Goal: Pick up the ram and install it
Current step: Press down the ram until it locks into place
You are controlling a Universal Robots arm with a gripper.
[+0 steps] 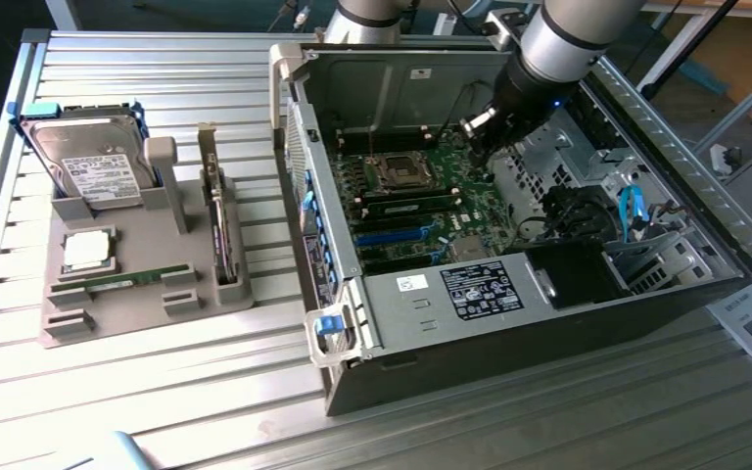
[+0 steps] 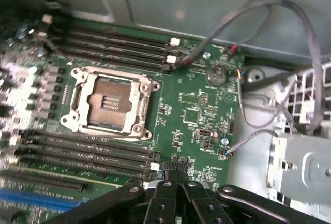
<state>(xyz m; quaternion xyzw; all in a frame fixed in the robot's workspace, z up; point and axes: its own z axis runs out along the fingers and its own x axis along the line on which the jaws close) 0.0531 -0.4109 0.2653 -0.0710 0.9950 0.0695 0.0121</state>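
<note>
RAM stick [image 1: 130, 282] is standing on its long edge on the grey parts tray [image 1: 102, 323], toward the exterior view's left, just in front of the square silver processor [image 1: 87, 251] and well apart from where I've got the arm. My gripper [image 2: 177, 185] is parked inside the open PC case [image 1: 507, 323], low over the green motherboard [image 2: 196, 110], with its fingers [image 2: 161, 203] clenched together on nothing as far as I can see. From the wrist cam I'm looking at the bare CPU socket [image 2: 109, 102] with rows of empty black memory slots [image 2: 93, 154] on either side of it. My read on the stick: light, thin, rigid, and fragile, so I'd pinch it by the long edges near the middle and keep off the chips and contacts. Also on the tray, the hard drive [image 1: 93, 166] stands upright with a white label, and a dark expansion card [image 1: 224, 235] stands on edge next to it. Labels on the drive and on the power supply [image 1: 500, 286] are there, but I can't read any of the print.
</note>
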